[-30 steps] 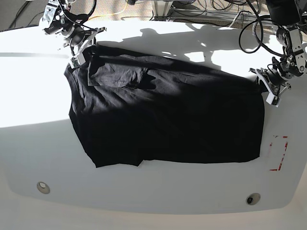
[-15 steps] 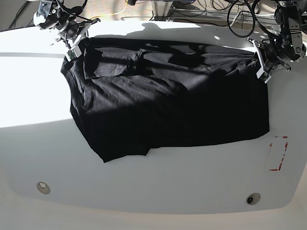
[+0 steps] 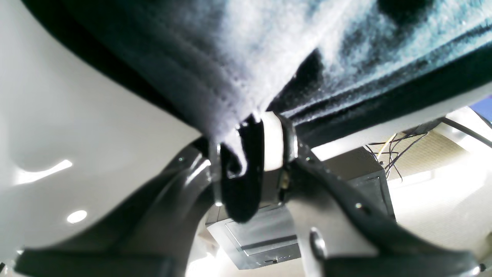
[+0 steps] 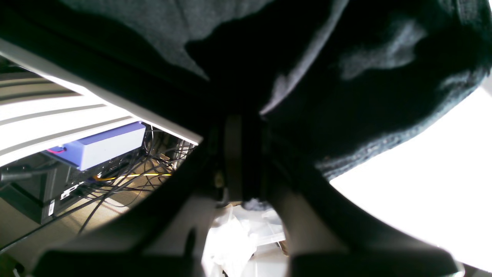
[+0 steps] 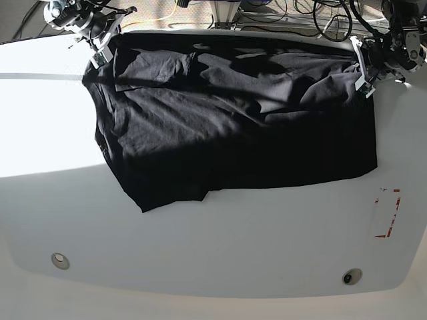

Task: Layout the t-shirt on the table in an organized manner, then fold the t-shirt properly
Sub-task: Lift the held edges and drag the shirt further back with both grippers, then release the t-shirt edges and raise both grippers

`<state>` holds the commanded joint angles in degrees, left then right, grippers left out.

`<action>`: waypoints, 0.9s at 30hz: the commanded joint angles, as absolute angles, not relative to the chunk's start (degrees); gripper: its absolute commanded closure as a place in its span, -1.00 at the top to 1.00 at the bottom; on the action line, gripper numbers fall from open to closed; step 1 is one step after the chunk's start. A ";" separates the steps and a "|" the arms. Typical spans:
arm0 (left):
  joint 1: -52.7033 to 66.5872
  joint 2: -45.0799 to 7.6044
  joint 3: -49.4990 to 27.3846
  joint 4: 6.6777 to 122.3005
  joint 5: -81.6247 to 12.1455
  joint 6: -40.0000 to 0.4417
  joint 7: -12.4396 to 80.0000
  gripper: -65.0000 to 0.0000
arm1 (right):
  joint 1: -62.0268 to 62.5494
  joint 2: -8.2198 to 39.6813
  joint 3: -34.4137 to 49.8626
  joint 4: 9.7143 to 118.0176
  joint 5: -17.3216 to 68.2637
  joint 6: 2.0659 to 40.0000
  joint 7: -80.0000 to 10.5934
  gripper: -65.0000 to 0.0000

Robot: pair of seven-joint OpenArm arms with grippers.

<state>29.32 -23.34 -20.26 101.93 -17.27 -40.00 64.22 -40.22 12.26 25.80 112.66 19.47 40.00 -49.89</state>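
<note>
Near edge of the table is bare; the t-shirt lies spread across the middle and far side, wrinkled. Far corners: left gripper pinches the shirt's corner on the view's right, right gripper pinches the opposite corner, cloth bunched between both sets of jaws.

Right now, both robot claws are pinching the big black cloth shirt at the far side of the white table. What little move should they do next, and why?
Probably lower both corners to the white table and let go. The left gripper and right gripper each pinch the big black cloth shirt at the far edge, and it already lies spread, though wrinkled on top.
</note>
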 joint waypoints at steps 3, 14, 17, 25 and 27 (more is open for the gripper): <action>29.49 -23.34 -20.26 102.02 -17.27 -40.00 64.22 -0.63 | -40.31 12.26 25.80 112.66 19.47 40.00 -49.89 -0.89; 29.58 -23.69 -21.76 102.99 -17.36 -40.00 64.22 0.33 | -39.78 12.35 25.80 112.66 19.47 40.00 -49.80 -0.89; 29.58 -23.69 -23.60 105.10 -17.45 -40.00 64.75 0.39 | -39.52 12.44 25.80 112.66 19.47 40.00 -49.71 -0.89; 26.95 -25.89 -25.63 110.37 -17.71 -40.00 68.97 0.39 | -39.08 12.35 25.80 112.66 19.38 40.00 -49.71 -0.89; 25.71 -26.07 -25.63 110.81 -17.71 -40.00 68.97 0.39 | -39.08 12.26 25.80 112.66 19.38 40.00 -49.71 -0.89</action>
